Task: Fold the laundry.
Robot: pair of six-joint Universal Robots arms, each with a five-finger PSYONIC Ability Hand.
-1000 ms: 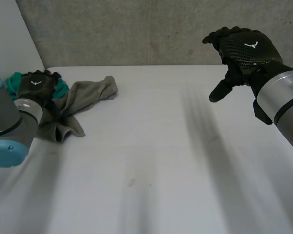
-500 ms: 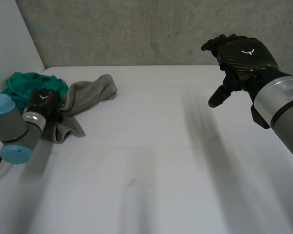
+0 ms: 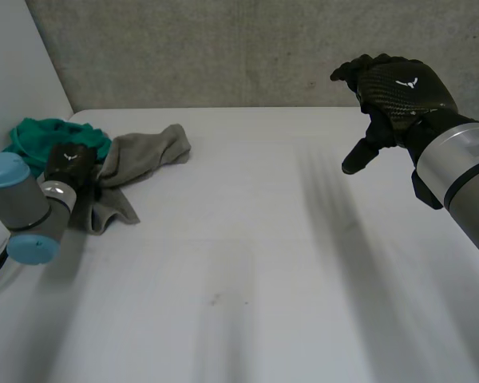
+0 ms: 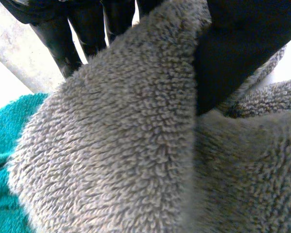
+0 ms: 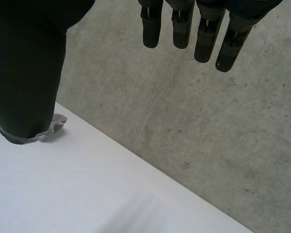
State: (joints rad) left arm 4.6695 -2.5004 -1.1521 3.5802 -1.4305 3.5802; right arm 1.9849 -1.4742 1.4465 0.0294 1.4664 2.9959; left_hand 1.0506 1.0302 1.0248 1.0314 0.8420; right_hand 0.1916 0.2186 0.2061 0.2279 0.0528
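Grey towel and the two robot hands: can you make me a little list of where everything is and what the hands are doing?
grey towel: crumpled at the far left of the table, touching the teal cloth
teal cloth: bunched in the far left corner
left hand: pinching a fold of the grey towel between fingers and thumb
right hand: raised over the table's right side, fingers relaxed, holding nothing
folding: not yet begun

Plain grey towel, teal cloth, white table
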